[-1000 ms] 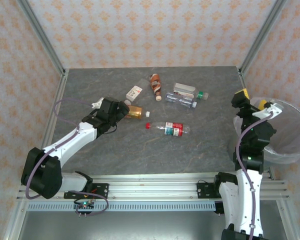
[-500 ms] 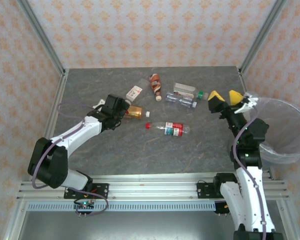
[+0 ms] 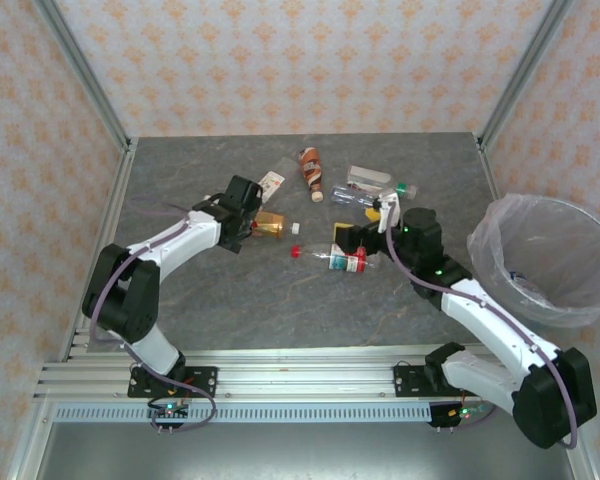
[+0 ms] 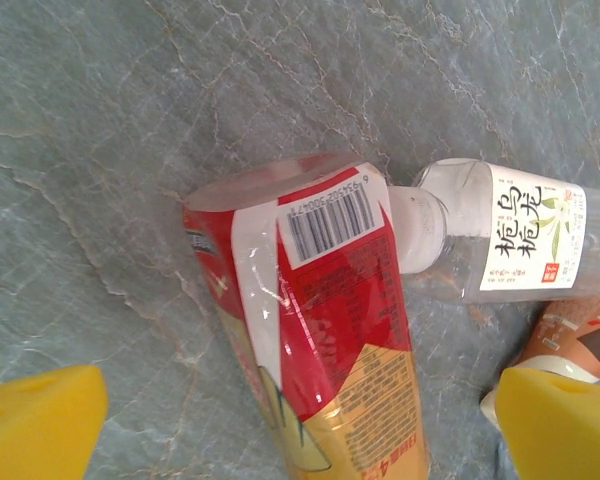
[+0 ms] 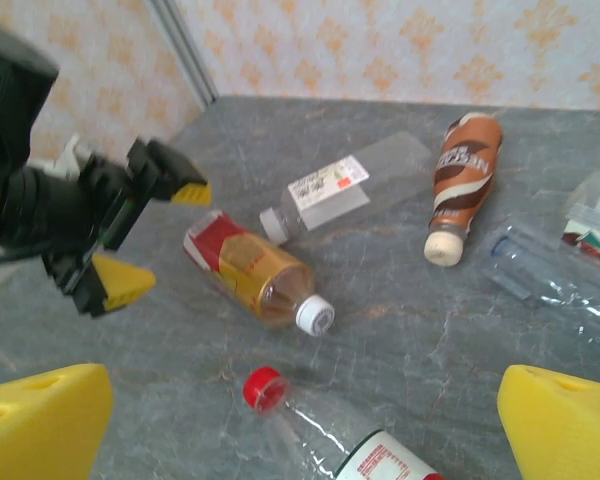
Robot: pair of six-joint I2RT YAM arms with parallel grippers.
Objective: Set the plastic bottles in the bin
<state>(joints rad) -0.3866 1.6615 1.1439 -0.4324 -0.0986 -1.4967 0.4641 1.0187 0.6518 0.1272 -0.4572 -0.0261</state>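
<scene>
**Spread fingers over crowded bottles, bin off to the right**

The left fingers (image 4: 40, 420) are spread wide either side of the red-and-orange-labelled bottle (image 4: 320, 340), which lies on the grey worktop (image 4: 110, 150). A white-labelled clear bottle (image 4: 525, 245) butts against it, and a brown bottle (image 4: 570, 330) sits just beside one pad. The right fingers (image 5: 40, 415), also spread, hover over the red-capped bottle (image 5: 270, 388). The bin (image 3: 570, 290) stands well apart at the right.

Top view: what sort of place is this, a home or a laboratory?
Probably a robot test cell in a laboratory, not a home: two arms are mounted on an aluminium rail, patterned panels wall the table in, and bottles lie scattered near a lined bin.
</scene>
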